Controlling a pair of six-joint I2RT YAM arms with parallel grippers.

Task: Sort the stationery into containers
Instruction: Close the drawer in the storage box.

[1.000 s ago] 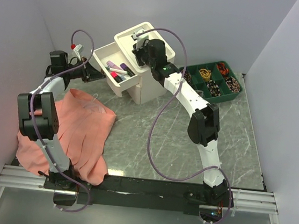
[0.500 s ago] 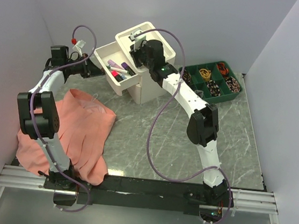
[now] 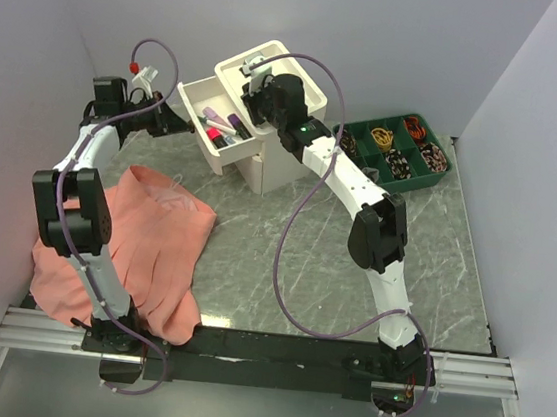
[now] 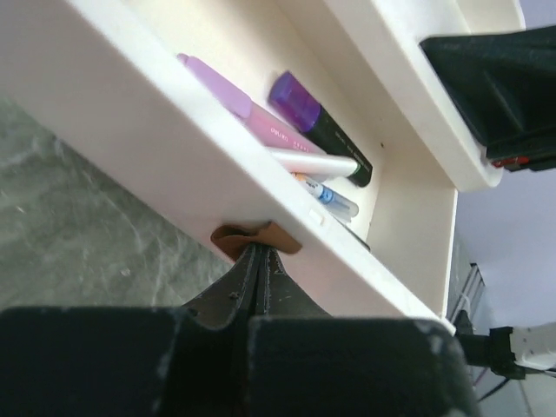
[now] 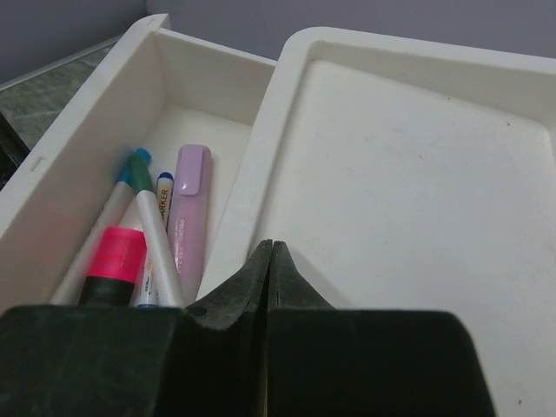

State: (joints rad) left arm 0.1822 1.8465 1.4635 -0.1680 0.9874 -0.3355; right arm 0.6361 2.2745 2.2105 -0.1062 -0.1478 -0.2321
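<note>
The cream-white cabinet [image 3: 275, 166] stands at the back of the table with its upper drawer [image 3: 197, 93] pulled out to the left. In the drawer lie a purple highlighter [image 4: 316, 122], a lilac highlighter [image 5: 188, 208], a pink highlighter [image 5: 118, 255] and a green-capped marker [image 5: 151, 228]. My left gripper [image 4: 260, 251] is shut, its tips pressed against the small brown handle [image 4: 285, 236] on the drawer's front. My right gripper [image 5: 272, 247] is shut and empty, its tips resting on the cabinet's recessed top tray [image 5: 408, 174] near the edge by the drawer.
A salmon-pink cloth [image 3: 154, 245] covers the left front of the table under the left arm. A green divided tray [image 3: 398, 150] of small items sits right of the cabinet. Walls close in on the left, back and right.
The drawer has swung a little askew but is still about as far out, with my left gripper moving toward the back at its handle. The right arm has hardly moved.
</note>
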